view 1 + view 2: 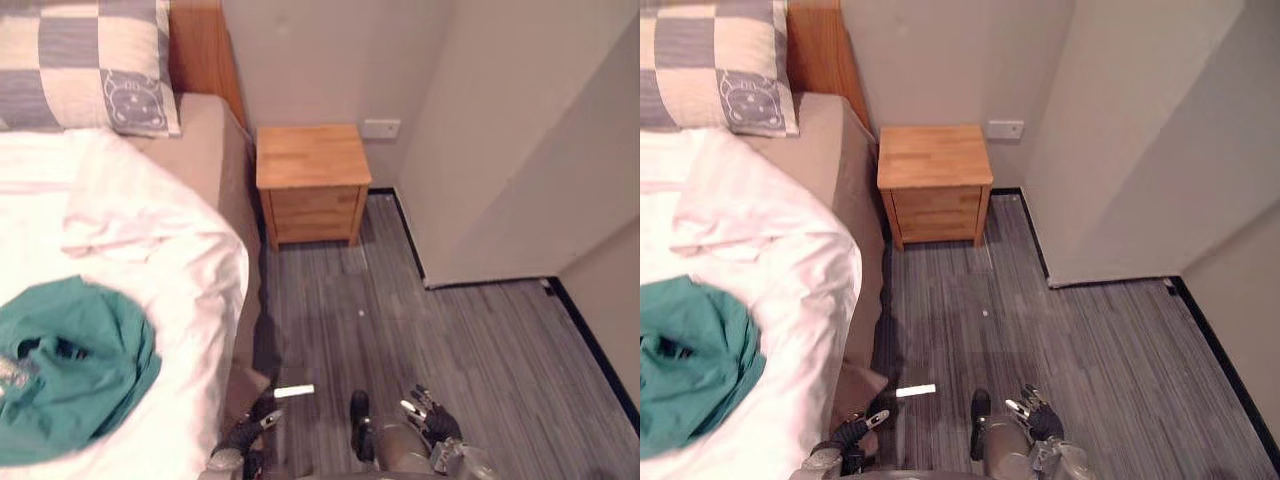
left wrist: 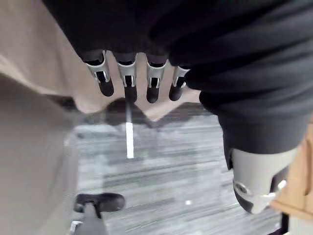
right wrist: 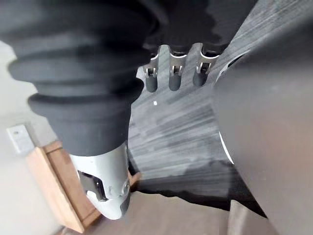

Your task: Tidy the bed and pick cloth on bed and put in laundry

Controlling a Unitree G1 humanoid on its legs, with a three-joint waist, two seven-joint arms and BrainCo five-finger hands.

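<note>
The left hand (image 1: 250, 430) hangs low beside the bed's (image 1: 170, 250) edge. Its fingers (image 2: 128, 81) are straight in a loose row and its thumb (image 2: 249, 183) stands apart from them. It holds nothing and touches nothing. The right hand (image 1: 432, 420) hangs the same way over the floor (image 1: 480, 350), with fingers (image 3: 177, 73) straight, thumb (image 3: 105, 181) out to the side and nothing in it.

One green cloth (image 1: 70, 365) lies crumpled on the white duvet, up on the bed to the left of the left hand and well apart from it. One short white strip (image 1: 293, 391) lies on the floor just ahead of the left hand, between the two hands.

Farther ahead of the left hand, at the head of the bed, one grey-and-cream checked pillow (image 1: 85, 60) leans on the wooden headboard. One corner square of the pillow carries a small line drawing, and no writing on it can be made out. One wooden nightstand (image 1: 312, 180) stands well ahead of both hands, just beside the bed and against the wall. One white socket plate (image 1: 381, 128) sits on the wall just past it.
</note>
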